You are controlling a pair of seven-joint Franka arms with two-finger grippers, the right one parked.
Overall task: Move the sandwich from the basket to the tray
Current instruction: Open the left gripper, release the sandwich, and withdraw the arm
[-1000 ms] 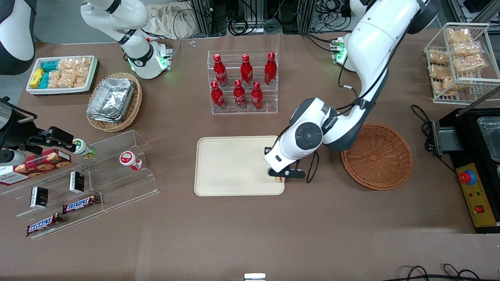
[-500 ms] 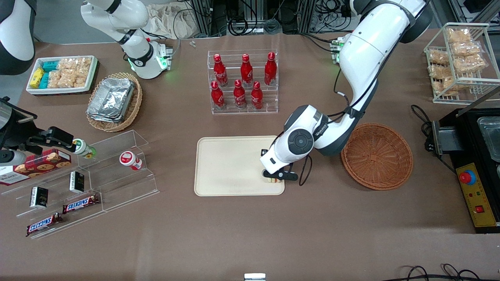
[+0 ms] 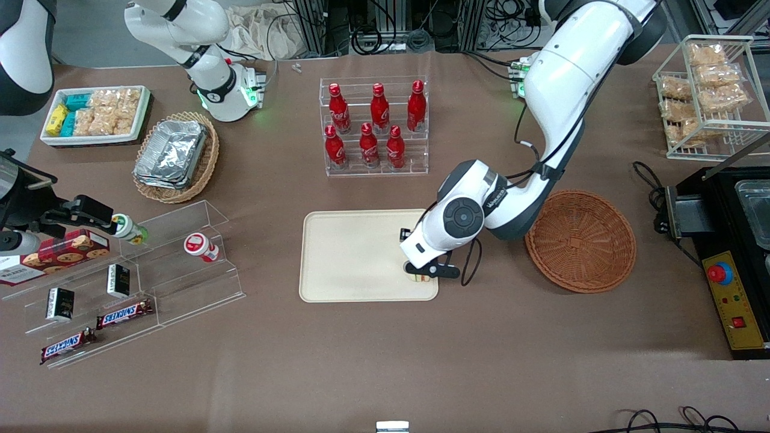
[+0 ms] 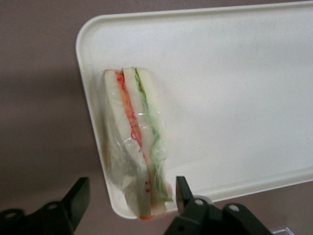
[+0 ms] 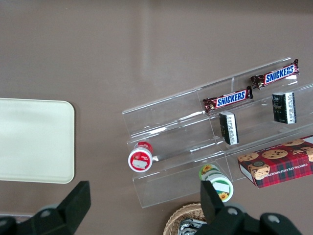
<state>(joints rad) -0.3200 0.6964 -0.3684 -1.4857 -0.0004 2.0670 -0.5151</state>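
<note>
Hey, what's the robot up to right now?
Gripper open, just above the tray. Sandwich lying at tray's corner, released. Basket empty. Nothing in the way.

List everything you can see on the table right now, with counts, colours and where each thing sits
sandwich: one, white bread, green and orange filling, on the tray's corner
tray: one, cream, table middle
basket: one, reddish-brown, beside the tray
cola bottles: six, red, clear rack
foil containers: silver stack, tan basket
Snickers bars: two, clear shelf
gripper: one, black, open, straddling the sandwich
</note>
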